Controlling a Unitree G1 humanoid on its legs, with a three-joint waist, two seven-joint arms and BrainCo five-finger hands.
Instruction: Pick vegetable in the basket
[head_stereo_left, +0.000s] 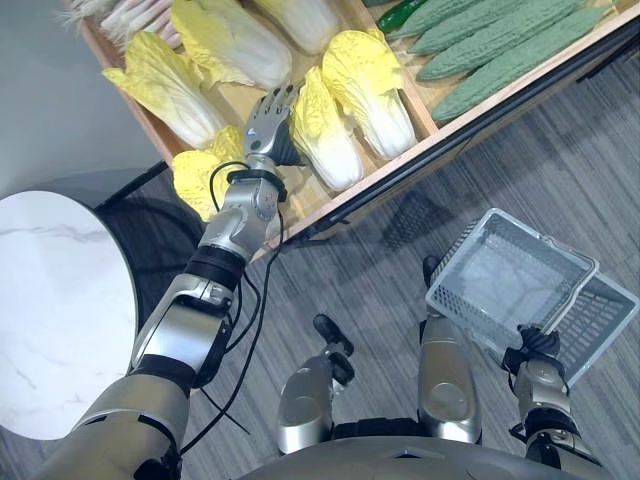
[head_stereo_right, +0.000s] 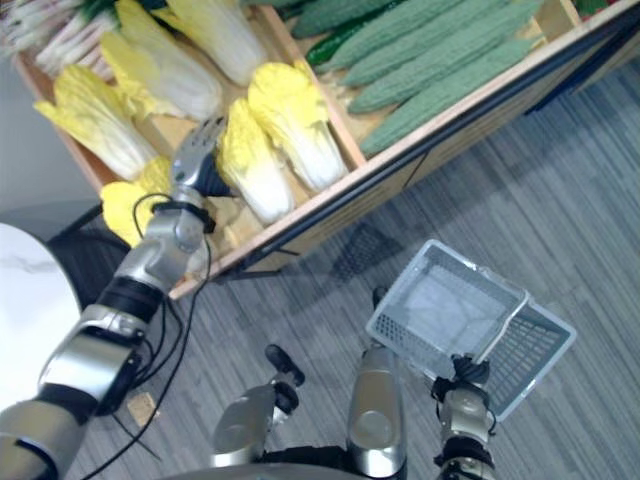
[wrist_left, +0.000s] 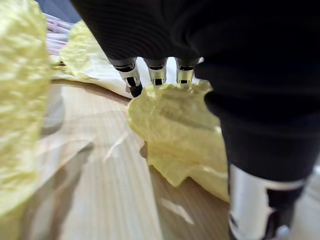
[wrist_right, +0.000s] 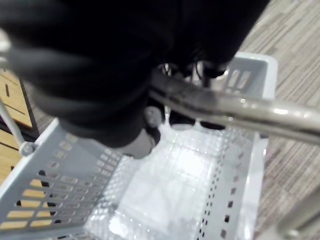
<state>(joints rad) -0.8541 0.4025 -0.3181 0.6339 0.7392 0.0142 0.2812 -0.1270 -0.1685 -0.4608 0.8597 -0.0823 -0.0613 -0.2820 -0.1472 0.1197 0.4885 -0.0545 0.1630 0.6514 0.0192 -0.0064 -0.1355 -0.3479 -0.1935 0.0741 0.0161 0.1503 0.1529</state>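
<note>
Over the wooden shelf, the left hand's (head_stereo_left: 268, 122) fingers (wrist_left: 131, 80) reach out straight and slightly spread, curled round nothing. The pale yellow, leafy Chinese cabbage (head_stereo_left: 328, 135) nearest them lies just beside the hand on its thumb side. In the left wrist view its ruffled leaf end sits right under the dark fingertips, though I cannot tell whether they touch it or hang just above it. So the pick looks to be at the reaching stage: nothing is grasped and nothing lifted. By my reading, closing on the cabbage, raising it and carrying it across to the basket are all still to come. More yellow cabbages lie around the hand on the slanted light-wood display shelf (head_stereo_left: 440, 135), one close by the wrist. Beyond a wooden divider sits a row of long, bumpy green bitter gourds (head_stereo_left: 500, 40). Well apart from all this, low on the robot's right, the light grey perforated plastic basket (head_stereo_left: 455, 270) hangs over the grey striped floor (head_stereo_left: 400, 250) with nothing in it. The right hand (head_stereo_left: 540, 345) is wrapped round its shiny metal handle (wrist_right: 235, 112). A round white marble-topped table (head_stereo_left: 60, 310) stands off to the robot's left, away from the work.
</note>
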